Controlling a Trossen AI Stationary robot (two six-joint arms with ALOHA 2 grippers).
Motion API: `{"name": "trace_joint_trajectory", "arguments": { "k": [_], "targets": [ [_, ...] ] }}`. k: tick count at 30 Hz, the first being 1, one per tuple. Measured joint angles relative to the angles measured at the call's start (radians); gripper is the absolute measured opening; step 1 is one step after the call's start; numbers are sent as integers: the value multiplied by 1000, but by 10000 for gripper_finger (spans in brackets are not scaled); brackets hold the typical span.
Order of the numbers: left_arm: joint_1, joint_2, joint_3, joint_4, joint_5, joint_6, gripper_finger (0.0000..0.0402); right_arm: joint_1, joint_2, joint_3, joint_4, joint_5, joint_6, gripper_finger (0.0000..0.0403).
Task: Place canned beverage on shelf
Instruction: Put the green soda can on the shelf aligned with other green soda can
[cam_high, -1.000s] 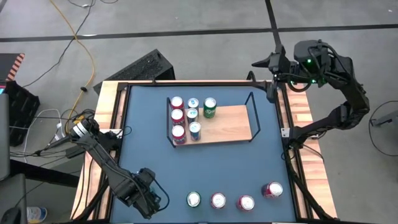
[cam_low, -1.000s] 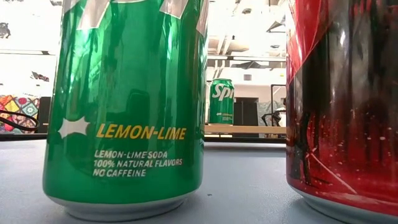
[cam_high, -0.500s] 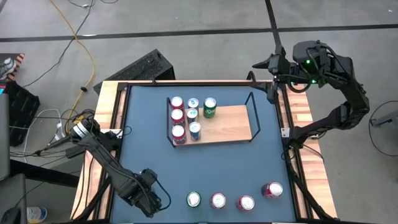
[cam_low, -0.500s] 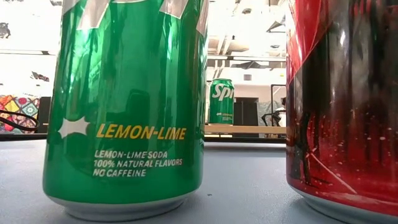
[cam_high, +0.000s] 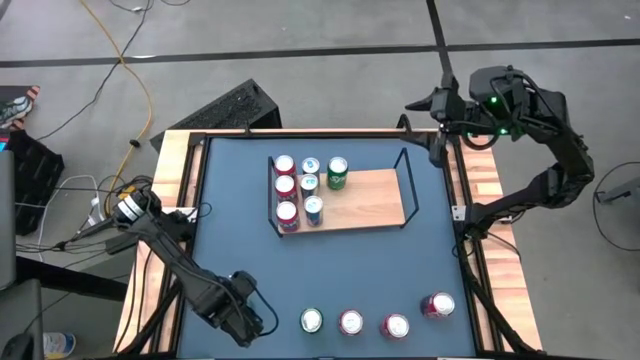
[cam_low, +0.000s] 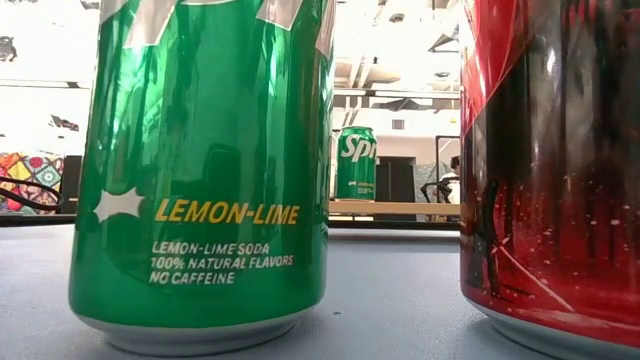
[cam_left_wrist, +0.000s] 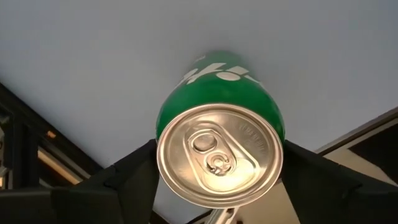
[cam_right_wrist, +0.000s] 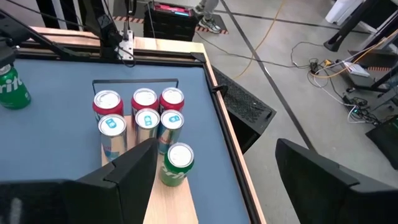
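A green lemon-lime can (cam_high: 312, 320) stands upright at the table's near edge, in a row of cans; it fills the left of the low view (cam_low: 200, 170). My left gripper (cam_high: 250, 320) is open just left of it. In the left wrist view its fingers (cam_left_wrist: 124, 180) show on either side of another green can's top (cam_left_wrist: 217, 162). The shelf (cam_high: 370, 195), a light-wood board with black wire ends, holds several cans at its left end, among them a green one (cam_high: 337, 172). My right gripper (cam_high: 420, 102) is open and empty beyond the table's far right corner.
Three red cans (cam_high: 350, 322) (cam_high: 397, 325) (cam_high: 437, 305) stand right of the green can along the near edge; one fills the right of the low view (cam_low: 550, 170). The shelf's right half (cam_right_wrist: 174, 205) is bare wood. A raised rim (cam_high: 200, 200) borders the blue tabletop.
My left gripper has gone a little toward the table's right edge, closer to the green can at the near edge. The can has stayed where it was. My right arm has kept still.
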Motion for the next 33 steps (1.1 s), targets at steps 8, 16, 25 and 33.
{"name": "trace_joint_trajectory", "arguments": {
  "k": [8, 16, 25, 33],
  "targets": [
    [62, 3, 51, 23, -63, 127, 267, -3, 0, -1, -1, 1, -43, 317],
    [203, 2, 189, -10, -73, 468, 267, -29, 0, -1, -8, 2, -48, 317],
    [411, 2, 421, -165, -93, 862, 267, -57, 0, -1, -23, 2, -49, 317],
    [591, 2, 598, -143, -89, 1122, 267, -82, 0, -1, -39, 4, -49, 317]
  ]
}}
